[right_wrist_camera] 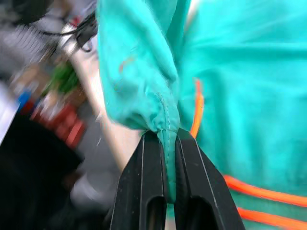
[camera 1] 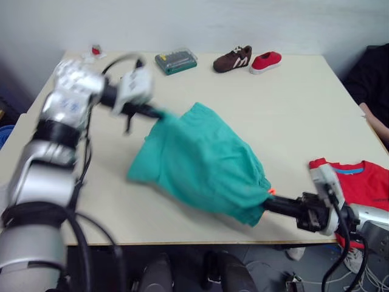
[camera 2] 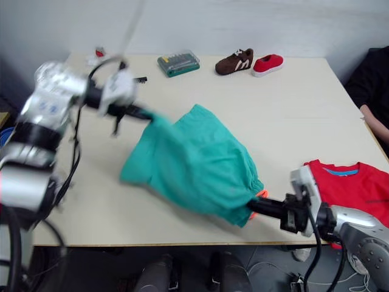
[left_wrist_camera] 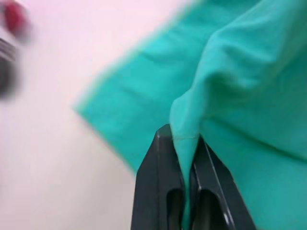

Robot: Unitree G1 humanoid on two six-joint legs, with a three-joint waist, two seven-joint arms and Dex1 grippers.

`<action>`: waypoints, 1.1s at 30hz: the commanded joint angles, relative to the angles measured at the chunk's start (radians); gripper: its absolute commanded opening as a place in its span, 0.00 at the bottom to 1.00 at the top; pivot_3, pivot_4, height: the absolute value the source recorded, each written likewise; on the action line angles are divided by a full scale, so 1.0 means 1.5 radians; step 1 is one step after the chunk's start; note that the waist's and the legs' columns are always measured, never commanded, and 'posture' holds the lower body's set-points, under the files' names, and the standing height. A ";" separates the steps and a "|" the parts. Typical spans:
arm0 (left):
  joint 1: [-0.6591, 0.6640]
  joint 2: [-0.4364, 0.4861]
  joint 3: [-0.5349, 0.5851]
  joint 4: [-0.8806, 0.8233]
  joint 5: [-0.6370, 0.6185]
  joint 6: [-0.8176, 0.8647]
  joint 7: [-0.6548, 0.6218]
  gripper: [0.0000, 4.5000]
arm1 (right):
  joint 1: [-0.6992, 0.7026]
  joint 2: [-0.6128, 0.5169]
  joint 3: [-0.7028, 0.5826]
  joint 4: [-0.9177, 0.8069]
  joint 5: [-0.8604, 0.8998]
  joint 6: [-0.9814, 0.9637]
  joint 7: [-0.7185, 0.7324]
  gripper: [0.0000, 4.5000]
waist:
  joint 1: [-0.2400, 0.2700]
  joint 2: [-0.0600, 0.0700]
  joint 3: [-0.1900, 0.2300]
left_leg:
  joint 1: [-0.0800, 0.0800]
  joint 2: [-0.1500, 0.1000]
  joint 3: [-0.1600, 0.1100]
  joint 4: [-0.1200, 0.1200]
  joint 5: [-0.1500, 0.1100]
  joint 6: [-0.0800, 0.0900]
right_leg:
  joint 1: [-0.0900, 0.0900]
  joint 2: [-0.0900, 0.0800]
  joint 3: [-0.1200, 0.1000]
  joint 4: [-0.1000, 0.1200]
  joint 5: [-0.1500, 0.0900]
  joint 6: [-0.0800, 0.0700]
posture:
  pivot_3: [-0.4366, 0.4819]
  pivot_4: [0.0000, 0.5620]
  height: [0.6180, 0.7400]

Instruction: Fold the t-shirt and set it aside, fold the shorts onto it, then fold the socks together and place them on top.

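The teal-green shorts [camera 1: 200, 161] hang stretched above the table between my two grippers. My left gripper [camera 1: 160, 114] is shut on one edge of the fabric at the far left; in the left wrist view a pinched fold [left_wrist_camera: 184, 139] sits between the fingers. My right gripper [camera 1: 265, 204] is shut on the waistband end near the table's front edge, where the orange drawstring [right_wrist_camera: 197, 108] shows. The red t-shirt [camera 1: 364, 182] lies at the right edge of the table, right of the right arm. The socks are out of view.
A brown shoe [camera 1: 233, 59], a red shoe [camera 1: 266, 61] and a green case [camera 1: 175, 61] sit along the table's far edge. A small red and white thing [camera 1: 95, 52] lies at the far left corner. A person's arm [camera 1: 374, 118] shows at the right.
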 commanded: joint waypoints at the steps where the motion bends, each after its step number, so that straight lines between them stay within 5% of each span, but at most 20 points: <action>1: -0.053 -0.037 -0.001 0.114 0.080 -0.131 0.116 0.00 | 0.012 0.021 -0.040 -0.008 0.009 0.012 -0.051 0.00 | -0.017 0.001 0.000 | 0.001 -0.001 0.002 -0.002 -0.001 0.001 | 0.000 -0.002 0.000 0.000 0.000 0.001 | 0.48 0.27 1.00; 8: -0.110 -0.121 -0.060 0.204 0.256 -0.215 0.413 0.00 | 0.020 0.071 -0.042 -0.022 -0.048 -0.003 -0.139 0.00 | -0.031 -0.001 0.001 | 0.002 -0.002 0.002 -0.003 0.000 0.000 | -0.002 -0.003 0.001 0.001 -0.001 0.003 | 0.48 0.27 1.00; 17: -0.067 -0.167 -0.051 0.230 0.310 -0.168 0.430 0.00 | -0.030 0.109 0.006 -0.042 -0.130 -0.009 -0.211 0.00 | -0.032 -0.001 0.001 | 0.002 -0.002 0.003 -0.003 0.001 -0.001 | -0.004 -0.002 0.004 0.004 -0.001 0.002 | 0.48 0.27 1.00; 21: -0.058 -0.165 -0.059 0.231 0.334 -0.160 0.443 0.21 | -0.047 0.109 0.018 -0.028 -0.170 -0.007 -0.225 0.00 | -0.031 -0.001 0.001 | 0.000 -0.002 0.004 -0.003 0.002 -0.002 | -0.007 -0.002 0.004 0.006 -0.001 0.001 | 0.48 0.27 1.00; 32: -0.049 -0.102 0.065 0.228 0.264 -0.097 0.429 0.99 | -0.047 0.029 -0.024 -0.032 -0.268 -0.028 -0.170 0.82 | -0.033 -0.001 0.001 | 0.000 -0.001 0.004 -0.003 0.002 -0.002 | -0.007 -0.002 0.005 0.007 -0.002 0.001 | 0.48 0.27 1.00; 33: -0.048 -0.095 0.079 0.226 0.253 -0.100 0.414 1.00 | -0.045 0.019 -0.025 -0.033 -0.283 -0.038 -0.164 0.89 | -0.032 -0.001 0.001 | 0.000 -0.001 0.004 -0.003 0.002 -0.002 | -0.007 -0.002 0.004 0.007 -0.002 0.001 | 0.48 0.27 1.00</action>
